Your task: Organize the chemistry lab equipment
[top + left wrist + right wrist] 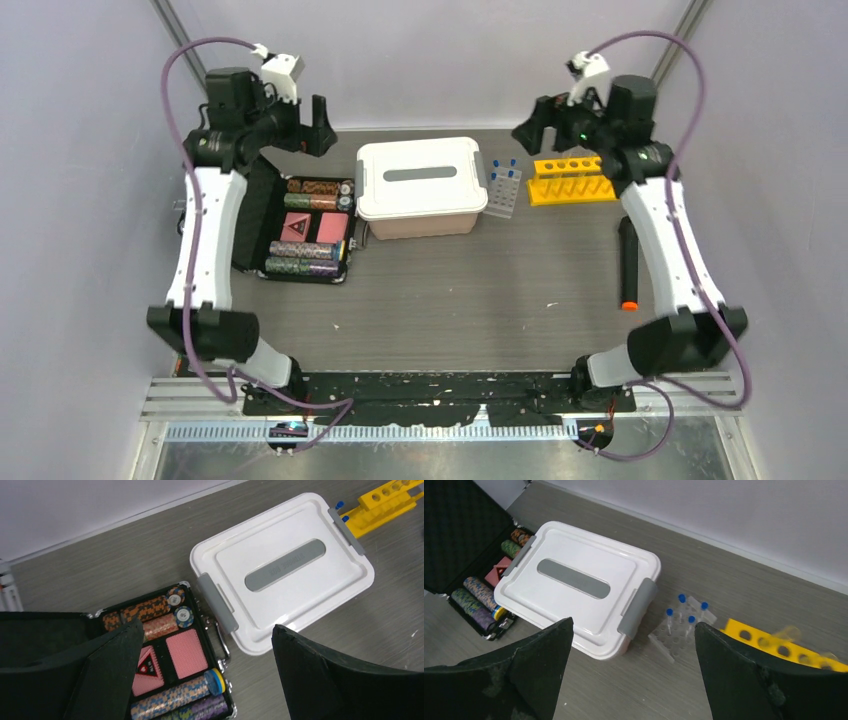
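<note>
A clear tube tray (pixel 503 192) holding several blue-capped test tubes (pixel 512 163) lies right of the tub, with the yellow tube rack (pixel 572 181) beside it. The right wrist view shows the tray (pixel 674 635), the tubes (pixel 681 599) and the rack (pixel 774 645). The rack's end (pixel 385 502) also shows in the left wrist view. My left gripper (pixel 318 125) (pixel 206 626) is open and empty, high above the chip case. My right gripper (pixel 535 122) (pixel 634 623) is open and empty, high above the tray. The squeeze bottle, glasses, tubing and funnel are out of view.
A pink tub with a latched white lid (pixel 421 185) (pixel 282 570) (pixel 574 585) stands at the back centre. An open black poker-chip case (pixel 310 228) (pixel 170 650) lies left of it. A black marker with an orange tip (pixel 628 262) lies at the right.
</note>
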